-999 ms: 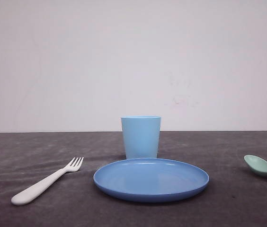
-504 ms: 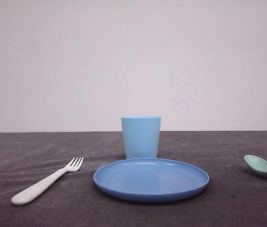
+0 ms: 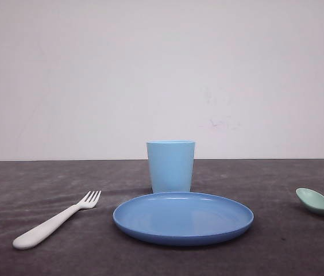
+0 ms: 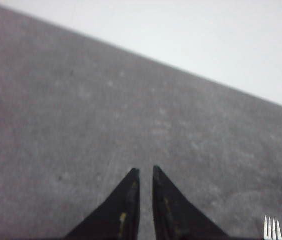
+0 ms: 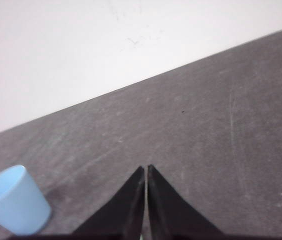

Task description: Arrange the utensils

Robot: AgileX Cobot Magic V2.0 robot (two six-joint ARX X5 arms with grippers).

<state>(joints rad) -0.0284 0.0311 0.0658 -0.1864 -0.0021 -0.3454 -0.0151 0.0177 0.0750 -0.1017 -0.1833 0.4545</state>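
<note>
Black, tapering pointed fingers [image 4: 131, 200] on both arms, small yellowish marks on the left pair.

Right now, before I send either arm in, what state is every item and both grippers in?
white fork: flat on the table, left of the plate, tines pointing away, untouched.
mint-green spoon: lying on the table at far right, bowl up, handle cut off by the frame.
blue plate: upright, nothing on it.
light blue cup: standing upright behind the plate.
left gripper: shut, holding nothing.
right gripper: shut, holding nothing.
</note>
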